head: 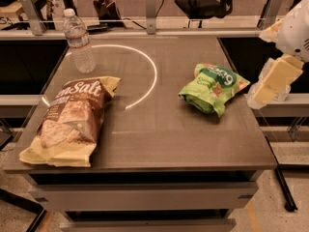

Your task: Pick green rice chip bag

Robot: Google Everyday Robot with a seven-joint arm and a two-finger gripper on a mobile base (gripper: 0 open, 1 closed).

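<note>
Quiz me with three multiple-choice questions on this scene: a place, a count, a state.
1. Where on the table does the green bag lie? A) left half B) right half C) front edge
2. How many water bottles stand there? A) one B) two C) three
3. The green bag is: A) lifted B) resting on the table C) under a bottle
Answers: B: it lies right of the white arc. A: one bottle, back left. B: the gripper hangs off the table's right edge, apart from it.
</note>
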